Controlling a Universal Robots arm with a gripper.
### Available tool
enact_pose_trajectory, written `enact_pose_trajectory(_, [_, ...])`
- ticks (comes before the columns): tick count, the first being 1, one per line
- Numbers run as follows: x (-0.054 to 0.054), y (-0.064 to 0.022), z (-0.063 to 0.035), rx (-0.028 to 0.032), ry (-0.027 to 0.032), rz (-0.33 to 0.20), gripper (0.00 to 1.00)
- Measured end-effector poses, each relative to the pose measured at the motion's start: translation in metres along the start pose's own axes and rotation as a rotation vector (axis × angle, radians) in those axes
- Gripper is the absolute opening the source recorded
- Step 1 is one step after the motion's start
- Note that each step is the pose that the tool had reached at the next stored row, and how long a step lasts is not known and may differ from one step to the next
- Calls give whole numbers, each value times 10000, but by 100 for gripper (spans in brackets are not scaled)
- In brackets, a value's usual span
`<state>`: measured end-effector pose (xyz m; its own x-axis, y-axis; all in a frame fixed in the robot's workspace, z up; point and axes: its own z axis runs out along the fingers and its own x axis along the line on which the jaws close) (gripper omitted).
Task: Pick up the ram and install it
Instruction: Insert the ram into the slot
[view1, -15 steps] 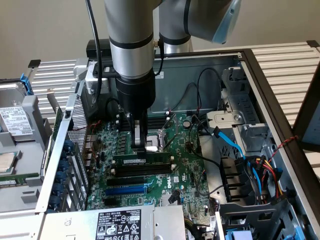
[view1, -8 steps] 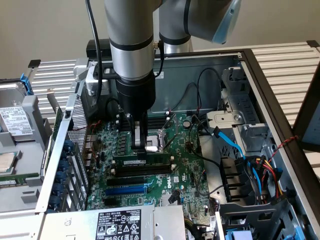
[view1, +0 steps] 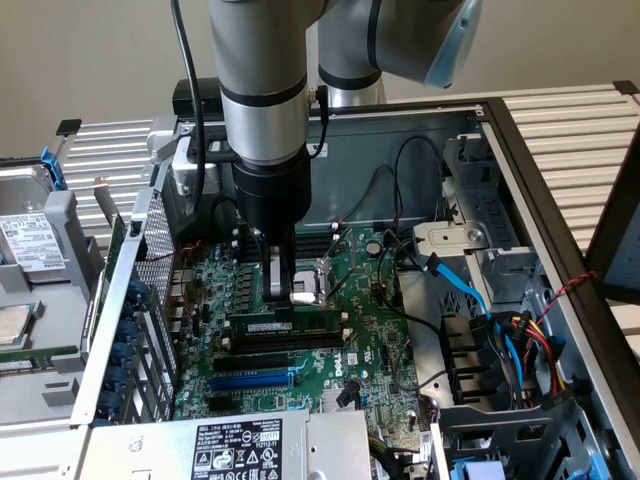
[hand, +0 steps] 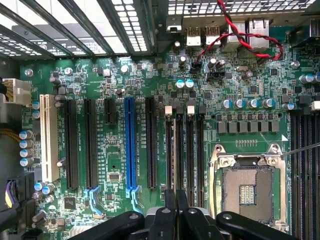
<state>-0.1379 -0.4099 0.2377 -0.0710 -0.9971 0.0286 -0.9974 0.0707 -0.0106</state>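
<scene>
The ram (view1: 285, 325) stands on its long edge on the green board (view1: 370, 340) inside the open computer case (view1: 400, 130), white label facing the camera in the exterior view. It sits in line with the long black slots (view1: 275, 358), with other black slots between it and the metal chip socket (view1: 308, 290). I cannot tell whether it is pushed fully home.

The jaws come straight down onto the middle of its top edge. They are narrow, drawn almost together, and pinch the thin stick between them. In the wrist view the two dark fingers (hand: 170, 210) sit close side by side, pointing along the narrow slots with white end clips (hand: 191, 109).

On the far side of the ram from the socket lie two more black slots, then the blue slot (view1: 250, 381). The wrist view shows the same blue slot (hand: 130, 145) among black ones, with a white slot (hand: 48, 137) further off. The square chip socket (hand: 248, 187) lies open, its silver frame around it. A twisted red and black wire (hand: 240, 35) loops near the rear ports.

The grey arm (view1: 262, 100) rises straight above the jaws. Towards the exterior view's right, blue cables (view1: 470, 290) and bundled coloured wires run by the drive bays. A labelled metal box (view1: 235, 450) lies at the near edge. The case rests on a slatted desk (view1: 570, 125).
</scene>
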Motion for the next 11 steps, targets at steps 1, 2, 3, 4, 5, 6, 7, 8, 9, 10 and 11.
enact_pose_trajectory(1, [5, 0, 2, 1, -3, 0, 12])
enact_pose_trajectory(2, [14, 0, 3, 1, -2, 1, 12])
enact_pose_trajectory(3, [14, -1, 2, 0, -1, 2, 12])
enact_pose_trajectory(4, [14, -1, 2, 0, -1, 2, 12])
enact_pose_trajectory(5, [15, -1, 2, 0, 0, 1, 12])
enact_pose_trajectory(6, [15, -1, 2, -1, 0, 1, 12])
enact_pose_trajectory(7, [15, -1, 2, -1, 1, 0, 12])
enact_pose_trajectory(8, [15, -1, 2, -1, 1, 1, 12])
enact_pose_trajectory(9, [18, -1, 3, -1, 1, 0, 12])
enact_pose_trajectory(10, [23, -2, 5, -2, 3, -2, 12])
enact_pose_trajectory(11, [27, -2, 9, 0, 0, -6, 12])
